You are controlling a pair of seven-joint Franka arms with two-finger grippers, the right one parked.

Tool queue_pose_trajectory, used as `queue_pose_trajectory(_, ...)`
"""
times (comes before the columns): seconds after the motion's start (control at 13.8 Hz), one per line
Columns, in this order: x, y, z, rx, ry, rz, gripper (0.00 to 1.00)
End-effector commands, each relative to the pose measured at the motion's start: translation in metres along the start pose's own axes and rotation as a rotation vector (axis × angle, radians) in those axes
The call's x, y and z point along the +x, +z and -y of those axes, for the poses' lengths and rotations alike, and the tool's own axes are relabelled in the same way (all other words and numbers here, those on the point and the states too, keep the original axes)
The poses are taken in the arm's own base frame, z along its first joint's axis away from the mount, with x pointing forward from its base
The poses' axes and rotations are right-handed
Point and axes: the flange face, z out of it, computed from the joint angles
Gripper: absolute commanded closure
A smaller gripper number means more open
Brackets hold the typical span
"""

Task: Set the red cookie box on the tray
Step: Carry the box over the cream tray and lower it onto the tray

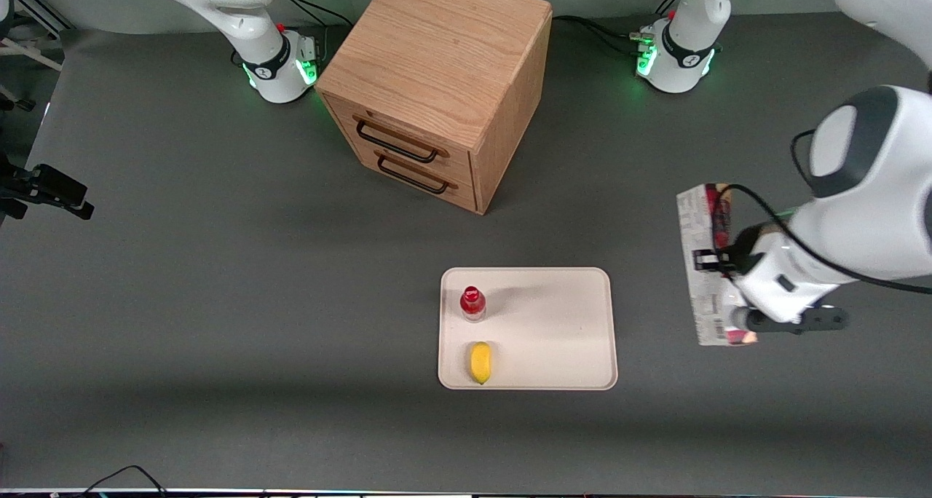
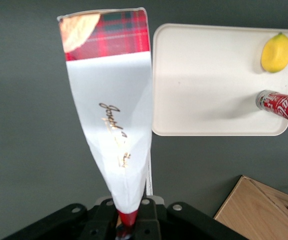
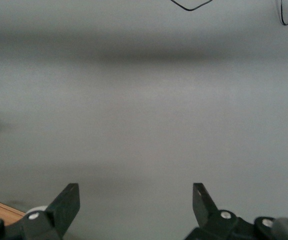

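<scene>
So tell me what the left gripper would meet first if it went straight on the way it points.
The gripper, shut on the red cookie box, points down at bare table mat beside the tray; the box's end would probably touch first.

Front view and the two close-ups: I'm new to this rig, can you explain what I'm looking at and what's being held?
The front view looks down on a grey table with two white robot arms. The other two pictures come from cameras on the arms' wrists. The working arm's gripper is toward its own end of the table, shut on the red cookie box, beside the tray and not over it yet. On the tray stand a small red-capped bottle and, nearer the front camera, a yellow lemon. A wooden two-drawer cabinet sits farther from the camera than the tray.
</scene>
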Motion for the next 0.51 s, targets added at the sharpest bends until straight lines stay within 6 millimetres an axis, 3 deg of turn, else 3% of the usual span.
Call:
queue_pose_trajectory(0.0, 0.002, 0.062, -0.036, 0.007, 0.006, -0.031, 1.0)
queue_pose_trajectory(0.22, 0.026, 0.158, -0.055, -0.053, 0.035, -0.093, 1.0)
queue_pose_trajectory(0.43, 0.052, 0.227, -0.059, -0.044, 0.058, -0.156, 1.0)
